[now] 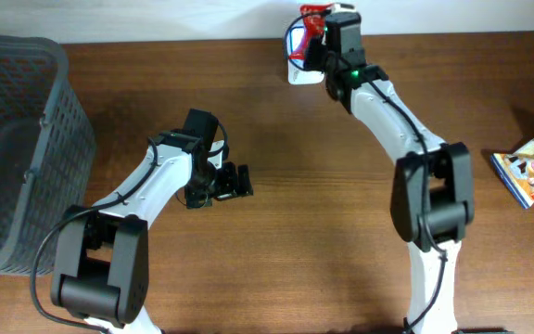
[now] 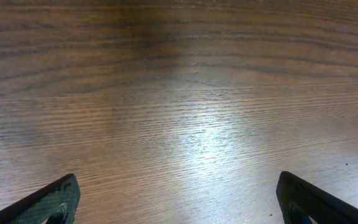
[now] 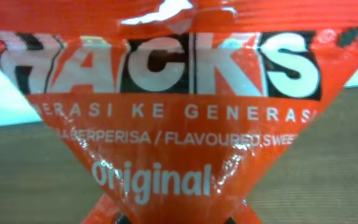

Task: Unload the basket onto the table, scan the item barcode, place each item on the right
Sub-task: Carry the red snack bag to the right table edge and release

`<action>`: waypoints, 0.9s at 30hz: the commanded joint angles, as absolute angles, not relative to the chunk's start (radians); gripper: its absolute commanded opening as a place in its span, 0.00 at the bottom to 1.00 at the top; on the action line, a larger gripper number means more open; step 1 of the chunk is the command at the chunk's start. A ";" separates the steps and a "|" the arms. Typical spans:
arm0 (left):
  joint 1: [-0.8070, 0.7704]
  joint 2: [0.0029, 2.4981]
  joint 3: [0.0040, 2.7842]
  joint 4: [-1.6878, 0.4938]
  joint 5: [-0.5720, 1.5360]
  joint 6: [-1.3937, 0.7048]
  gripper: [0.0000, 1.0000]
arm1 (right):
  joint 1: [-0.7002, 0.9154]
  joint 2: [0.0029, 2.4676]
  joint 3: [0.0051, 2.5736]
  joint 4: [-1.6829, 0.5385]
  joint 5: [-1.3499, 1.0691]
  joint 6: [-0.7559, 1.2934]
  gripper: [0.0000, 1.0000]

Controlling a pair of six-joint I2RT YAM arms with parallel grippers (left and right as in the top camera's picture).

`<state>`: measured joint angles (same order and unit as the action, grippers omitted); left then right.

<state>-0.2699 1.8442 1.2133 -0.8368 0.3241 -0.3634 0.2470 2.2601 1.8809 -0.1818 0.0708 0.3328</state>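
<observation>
Red Hacks packet point(image 3: 166, 124) pinched in right gripper point(image 1: 321, 39), label facing wrist.

red sweet packet point(image 3: 166, 112) cropped on all sides, basket point(image 1: 26, 44) cut off left

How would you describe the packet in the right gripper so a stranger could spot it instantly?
Look to the wooden table's far edge, where the right gripper is shut on a red packet. It is printed HACKS and original, unlike the yellow-and-white packet lying at the table's right side.
</observation>
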 commanded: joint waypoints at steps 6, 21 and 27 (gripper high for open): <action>-0.272 1.848 1.211 -0.857 0.317 -0.373 0.99 | -0.093 1.921 1.902 -0.680 0.352 0.590 0.04; -0.272 1.848 1.211 -0.857 0.317 -0.373 0.99 | -0.540 2.020 1.783 -0.894 0.276 0.585 0.63; -0.272 1.848 1.211 -0.853 0.316 -0.373 0.99 | -0.559 1.899 1.811 -0.964 0.285 0.581 0.68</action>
<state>-0.2707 1.8442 1.2125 -0.8524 0.3237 -0.3634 -0.5476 2.0140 1.7817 -0.9386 0.2718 0.5781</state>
